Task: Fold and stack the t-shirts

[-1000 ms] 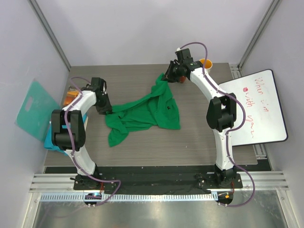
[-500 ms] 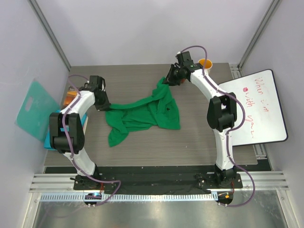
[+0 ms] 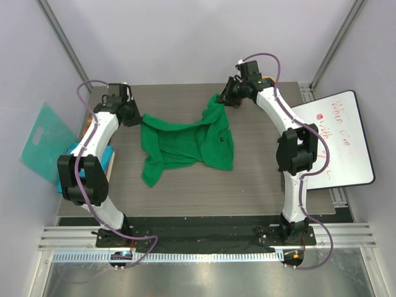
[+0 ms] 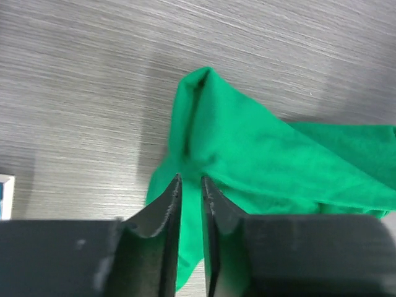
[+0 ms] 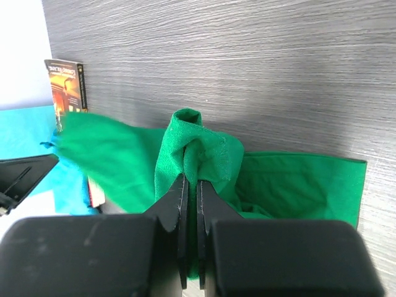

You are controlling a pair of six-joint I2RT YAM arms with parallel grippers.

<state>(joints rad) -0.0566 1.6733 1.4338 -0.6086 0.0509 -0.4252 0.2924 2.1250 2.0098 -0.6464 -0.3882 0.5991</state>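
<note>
Two shirts were in play. The green t-shirt (image 3: 185,143) lay spread and rumpled across the middle of the table (image 3: 260,185). One far corner was drawn out to the left and another hitched up toward the far right. The teal-blue t-shirt (image 5: 25,133) sat bunched at the table's left edge, beside the left arm and apart from the green one.

There was one teal board (image 3: 40,143) with a handle hole, propped off the left side. One whiteboard (image 3: 334,142) lay off to the right and carried a few lines of red handwriting and a red dot, too loose to read. One printed case (image 5: 68,83) stood by the teal-blue cloth. Its orange cover had a title line, but the print was too small to make out.

There were two arms and two grippers. The left gripper (image 4: 190,180) was at the far left of the table, its jaws drawn to a narrow slit. A fold of the green t-shirt was dropping free just beyond the fingertips, so it had just let go of that corner.

The right gripper (image 5: 190,180) was at the far right, and its jaws were almost pressed together. Green cloth puffed over the tips of its fingers (image 5: 176,201), so it was clamped on the shirt's other corner.
</note>
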